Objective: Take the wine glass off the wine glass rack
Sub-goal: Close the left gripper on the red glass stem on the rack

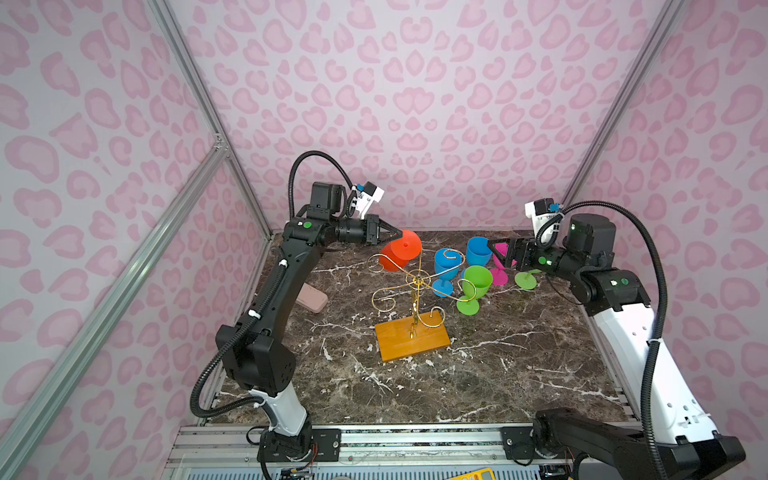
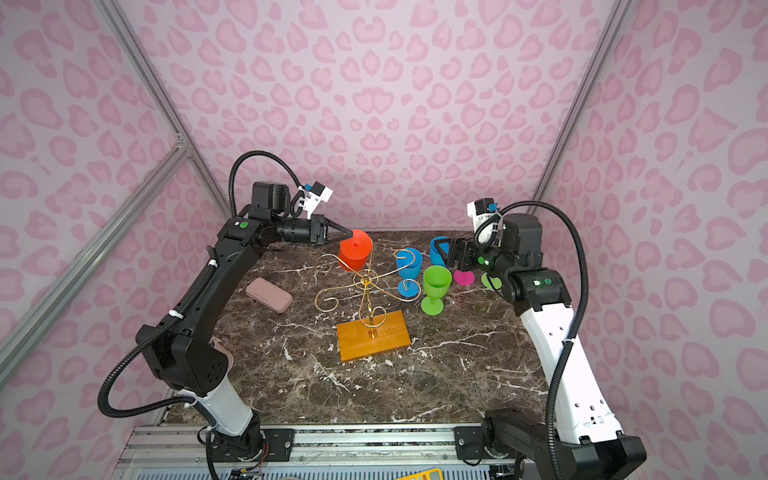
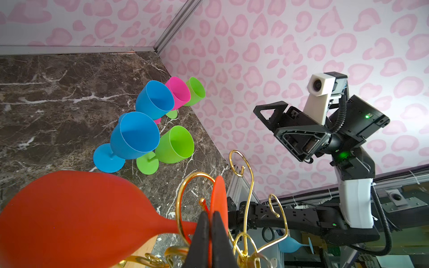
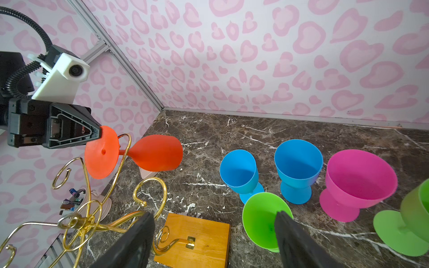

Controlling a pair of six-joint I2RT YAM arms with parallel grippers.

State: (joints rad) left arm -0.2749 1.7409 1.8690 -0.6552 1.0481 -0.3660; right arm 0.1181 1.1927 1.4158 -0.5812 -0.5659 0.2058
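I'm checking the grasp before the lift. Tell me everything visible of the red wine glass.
The red wine glass looks like opaque orange-red plastic: rounded bowl, thin stem, flat round foot with a centre dimple. It hangs tilted, foot up, its stem threaded through a gold scroll arm of the wine glass rack. The left tool is shut on the foot's rim.

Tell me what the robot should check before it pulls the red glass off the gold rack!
1. Left gripper shut on the foot of the red wine glass: ok.
2. Glass stem out of the wine glass rack curl: not ok, it sits inside.
3. Right gripper apart from the rack: ok, and open.
4. Rack base flat on the table: ok.
5. Grip tight enough: cannot tell.
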